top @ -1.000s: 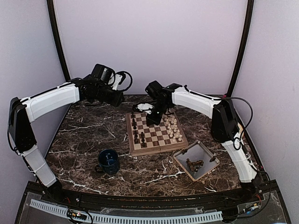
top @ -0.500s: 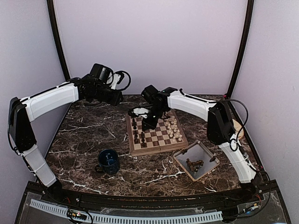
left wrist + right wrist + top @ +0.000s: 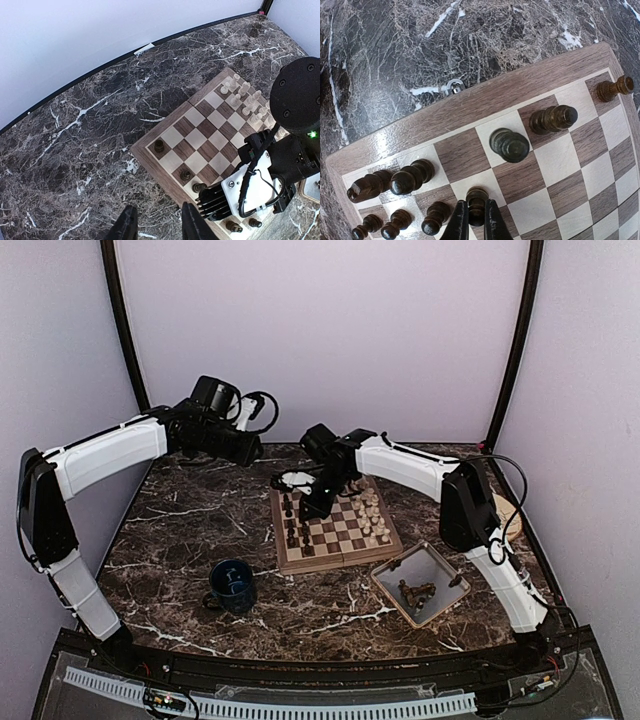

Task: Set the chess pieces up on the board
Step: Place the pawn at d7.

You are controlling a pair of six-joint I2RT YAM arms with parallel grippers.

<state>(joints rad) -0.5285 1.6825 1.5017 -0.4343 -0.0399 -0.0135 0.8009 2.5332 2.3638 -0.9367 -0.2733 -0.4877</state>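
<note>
Marble tabletop [image 3: 180, 530] beneath checkered wooden board [image 3: 345, 536]

A dark marble table [image 3: 180, 530] carries the board [image 3: 330, 562], a blue mug [image 3: 233, 585] and a tray [image 3: 394, 602].

The left arm [image 3: 110, 455] arches up from its base and hangs high, off the far left corner of the board [image 3: 340, 536]. The left gripper [image 3: 158, 207] aims down at that corner, fingers parted on nothing. The right arm [image 3: 410, 462] reaches across the board's far edge. The right gripper [image 3: 476, 202] points down over its far left squares, pinching a dark piece [image 3: 476, 195].
</note>
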